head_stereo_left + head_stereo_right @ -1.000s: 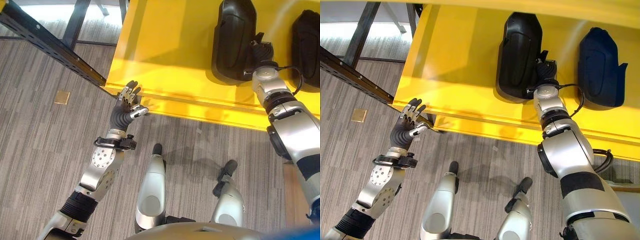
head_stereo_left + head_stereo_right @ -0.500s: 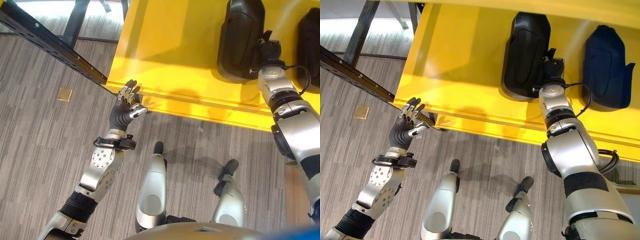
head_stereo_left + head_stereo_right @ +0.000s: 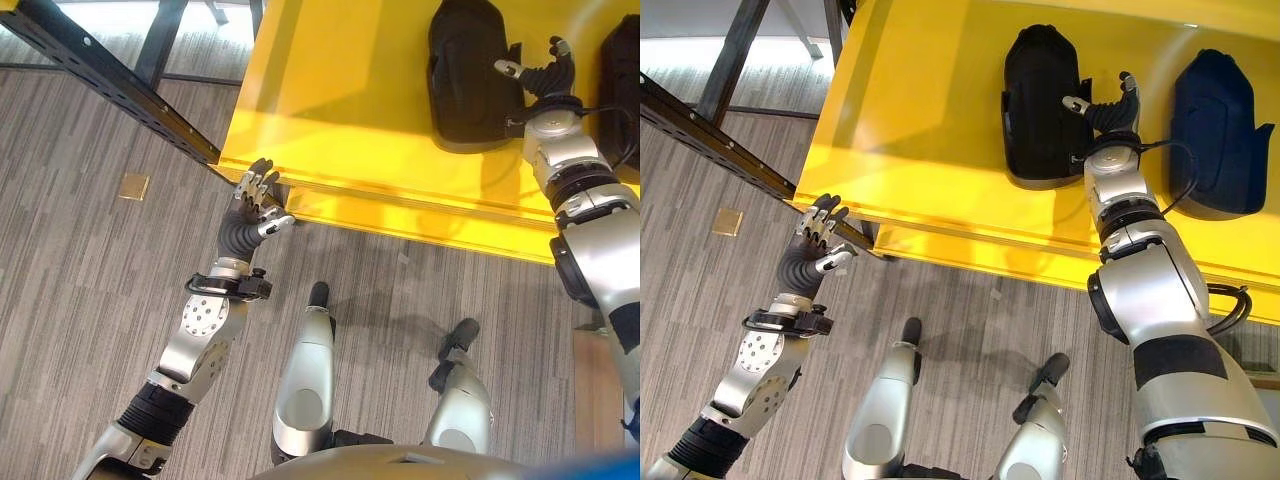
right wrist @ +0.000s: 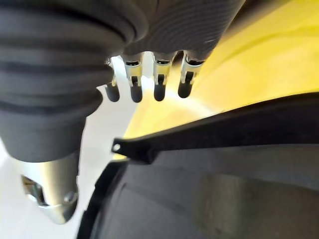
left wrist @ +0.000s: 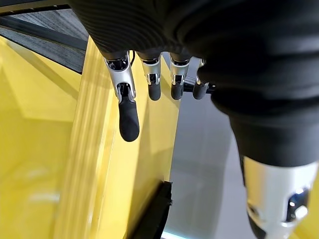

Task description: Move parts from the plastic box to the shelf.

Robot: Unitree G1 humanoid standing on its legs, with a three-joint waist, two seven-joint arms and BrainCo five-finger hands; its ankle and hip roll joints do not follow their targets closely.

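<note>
A dark perforated steel rail (image 3: 110, 85) runs diagonally across the grey wood-pattern floor (image 3: 70, 290) at the far left, with a small tan square (image 3: 132, 186) lying on the floor beside it. The left hand (image 3: 250, 208) is raised at the near left corner of the yellow shelf (image 3: 340, 110), fingers straight and slightly spread, thumb out to the side, holding nothing; its wrist view shows the dark fingertips (image 5: 129, 122) hanging free just beside the shelf's yellow front edge.

Further right, a black moulded part (image 3: 468, 70) lies on the yellow shelf surface, long axis running away from the robot. Just beside its right edge is the right hand (image 3: 1108, 108), lifted with fingers extended and thumb spread toward the part, gripping nothing; in its wrist view the fingertips (image 4: 159, 92) are straight and clear of the black part (image 4: 209, 164) below them. To the right of this hand a second black part (image 3: 1218, 125) of similar shape rests on the same shelf, apart from the first.
</note>
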